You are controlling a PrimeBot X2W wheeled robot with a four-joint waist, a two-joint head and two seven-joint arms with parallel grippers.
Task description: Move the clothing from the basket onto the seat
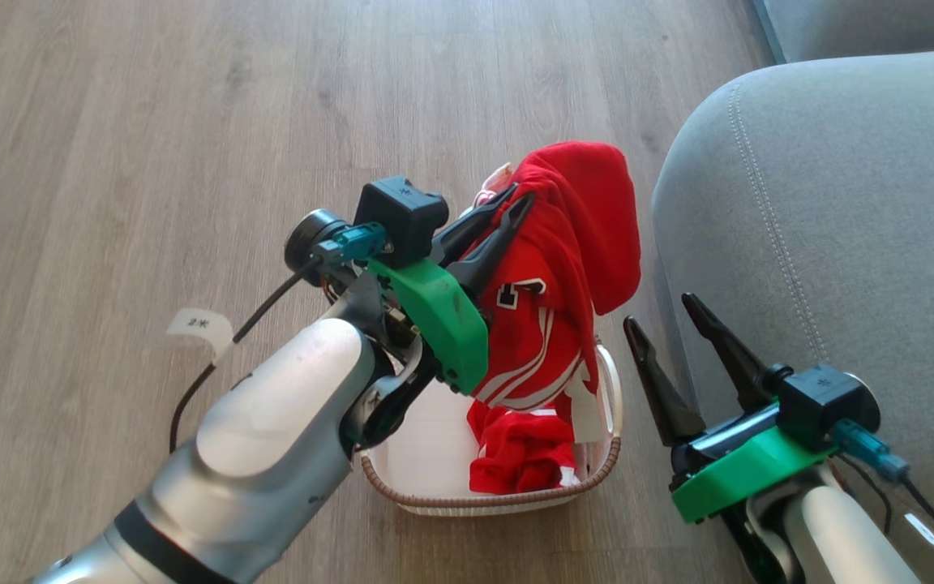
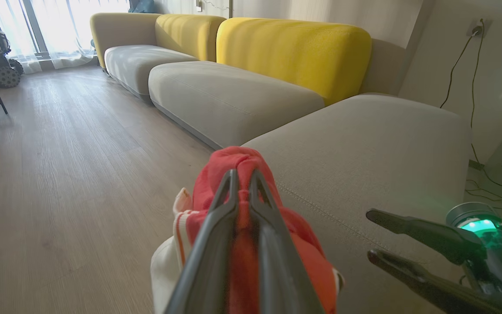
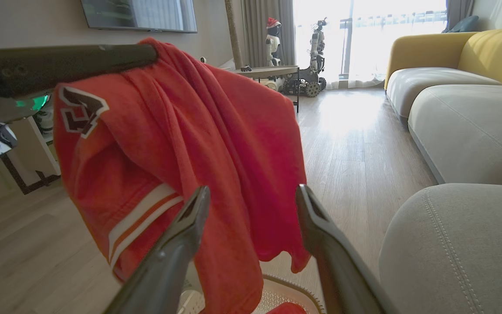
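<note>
**Red garment held up over basket, left gripper pinched on it**

One red garment (image 1: 572, 243) hangs in the air above the basket (image 1: 483, 504), draped in soft folds. Fabric looks slightly nubby, w/ white stripes near the hem and a dark letter mark edged in white.

Left gripper (image 1: 520, 197) is clamped on the garment's upper fold, long dark fingers nearly together w/ cloth pinched btwn them. Left arm comes in from lower left of head view: pale glossy forearm, green wrist housing, fingers pointing up and to the right twd the seat (image 1: 840, 203).

A second red garment (image 1: 520, 458) lies crumpled inside the basket, on its right side, w/ some white showing.

Basket is oval, white perforated plastic, w/ a brown woven-look rim and a white handle. It sits on the floor (image 1: 151, 122) just beside the seat.

Right gripper (image 1: 658, 310) hovers just right of the basket at the seat's front edge. Its fingers are spread wide apart w/ nothing btwn them, tips pointing up in head view.

Seat is grey upholstery w/ a rounded corner and a visible stitch line. Floor is pale wood-grain planks.
</note>
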